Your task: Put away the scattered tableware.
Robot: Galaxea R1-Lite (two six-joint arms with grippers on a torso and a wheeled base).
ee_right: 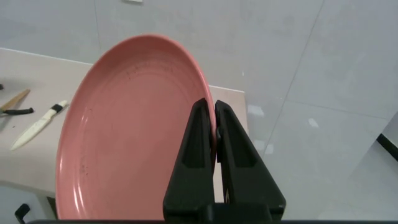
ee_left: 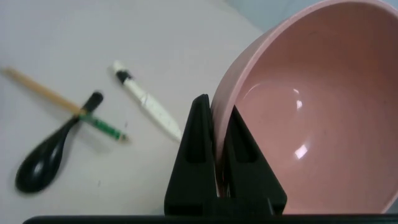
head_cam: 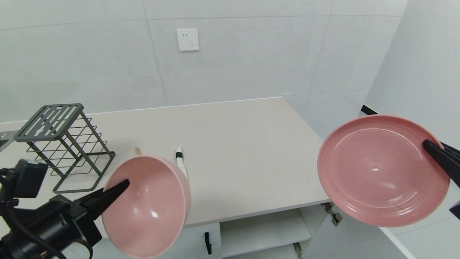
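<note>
Bowl (head_cam: 147,205) at lower left and plate (head_cam: 377,169) at right of the head frame are both held in the air, likely for stowing on the open shelf (head_cam: 266,230) under the counter (head_cam: 233,151). Left tool (ee_left: 216,109) is clamped on the bowl's rim, right tool (ee_right: 213,107) on the plate's. Each dish tilts steeply, its hollow facing the camera.
</note>
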